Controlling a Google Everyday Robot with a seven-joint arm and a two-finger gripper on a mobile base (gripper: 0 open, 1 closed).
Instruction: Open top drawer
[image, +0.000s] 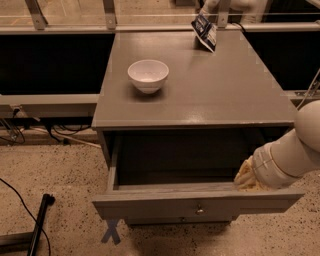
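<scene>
The top drawer (165, 204) of the grey cabinet (200, 85) stands pulled out, its dark inside showing and its small round metal knob (199, 210) at the centre of the front. My gripper (248, 178) reaches in from the right on a white arm (295, 150). Its yellowish tip rests at the drawer's right end, just behind the top edge of the front panel. A lower drawer's knob (182, 219) peeks out beneath.
A white bowl (148, 75) sits on the cabinet top at the left. A dark blue snack bag (205, 31) stands at the back edge. A blue X mark (111, 231) and a black pole (39, 220) lie on the speckled floor.
</scene>
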